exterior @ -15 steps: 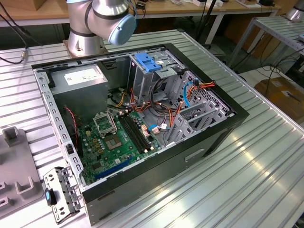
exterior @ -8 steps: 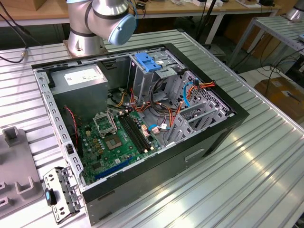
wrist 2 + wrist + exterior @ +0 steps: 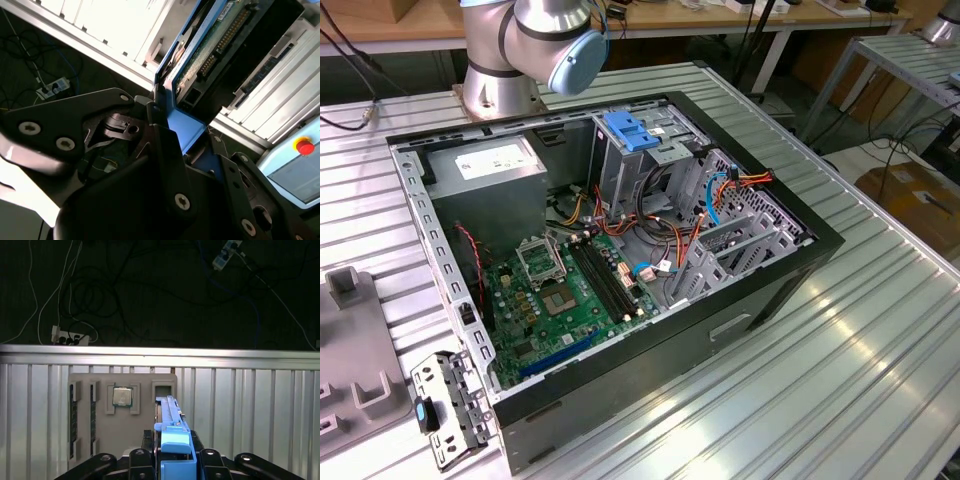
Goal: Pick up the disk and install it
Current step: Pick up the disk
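Jaws clamped on flat rectangular blue-railed disk (image 3: 169, 412), green circuit-board facing sideways, in black gripper (image 3: 172, 452) | grey tray (image 3: 100, 382) holding square silver processor chip (image 3: 121, 396) beyond disk | exterior view: grey arm base (image 3: 495, 85) at 11 o'clock of open black computer case (image 3: 760, 300)

The arm (image 3: 535, 40) stood on its round grey foot near the far edge of the surface (image 3: 880, 330) in the exterior view. A fat silver joint with a blue cap bent out to one side just over the foot. In the first wrist view the black pincer (image 3: 172, 447) was closed tight on the disk (image 3: 169, 412). The disk stood on its thin edge between the two sides. In the second wrist view a dark finger (image 3: 167, 150) pressed flat against the disk's blue side.
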